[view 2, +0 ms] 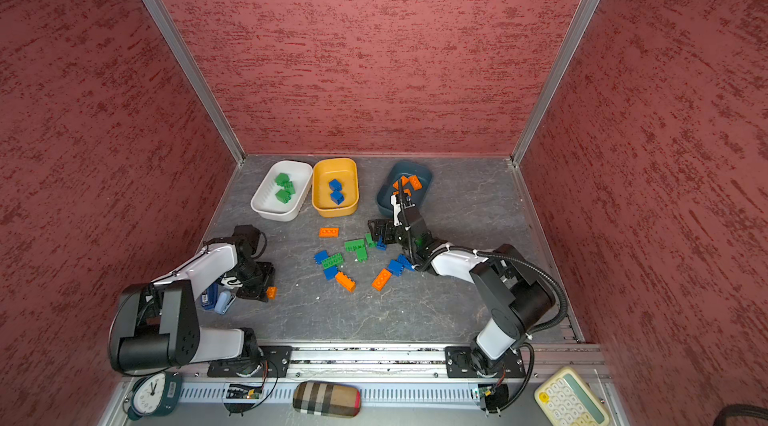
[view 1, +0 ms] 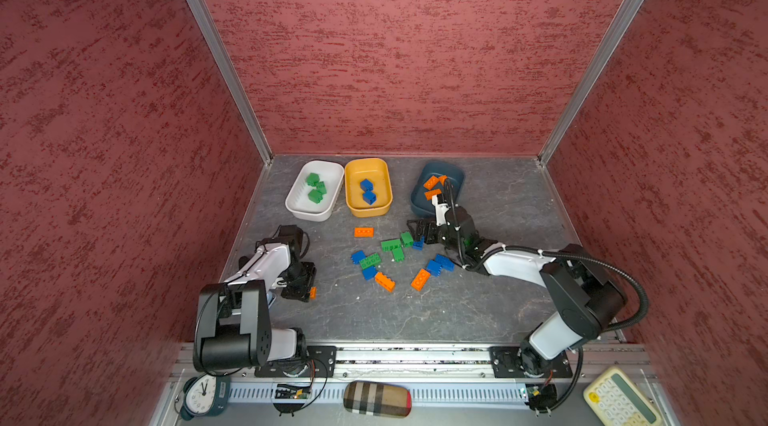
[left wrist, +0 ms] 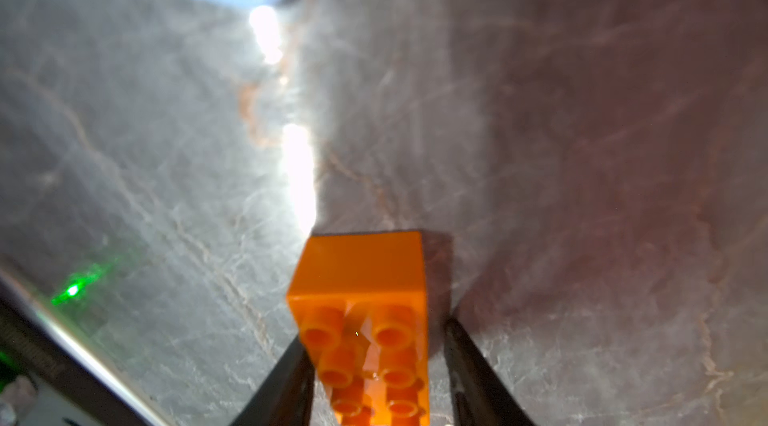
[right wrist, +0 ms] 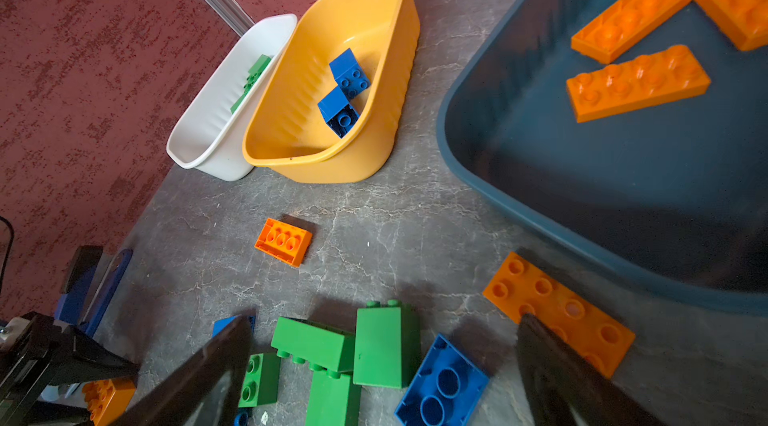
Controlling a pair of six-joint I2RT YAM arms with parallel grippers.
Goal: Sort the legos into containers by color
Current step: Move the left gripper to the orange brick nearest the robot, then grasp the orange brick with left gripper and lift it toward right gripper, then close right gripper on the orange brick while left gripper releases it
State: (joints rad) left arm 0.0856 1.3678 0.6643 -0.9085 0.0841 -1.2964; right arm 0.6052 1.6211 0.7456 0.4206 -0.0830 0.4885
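**Left jaws astride an orange brick, its tub lying far across the table**

Your left gripper is sitting low at the near left of the table, its jaws standing on either side of an orange brick. In the left wrist view one finger is touching the brick's side while a thin dark gap is showing at the other. I cannot tell whether you are actually gripping it. The brick's long axis is running straight out from the gripper, so the jaws are spanning its short width, which I am judging the sound way to take it.

Here is what the coming move is turning on. The dark teal tub, where the other orange pieces are lying, is sitting at the far right, diagonally across from this brick. The loose legos are lying between the two. Your right gripper is hanging much nearer that tub, jaws wide apart and holding nothing, over green and blue bricks. The white tub is holding greens and the yellow tub blues.

No brand or lettering is reading legibly. The clock, calculator and plaid case are plain to see along the near edge.
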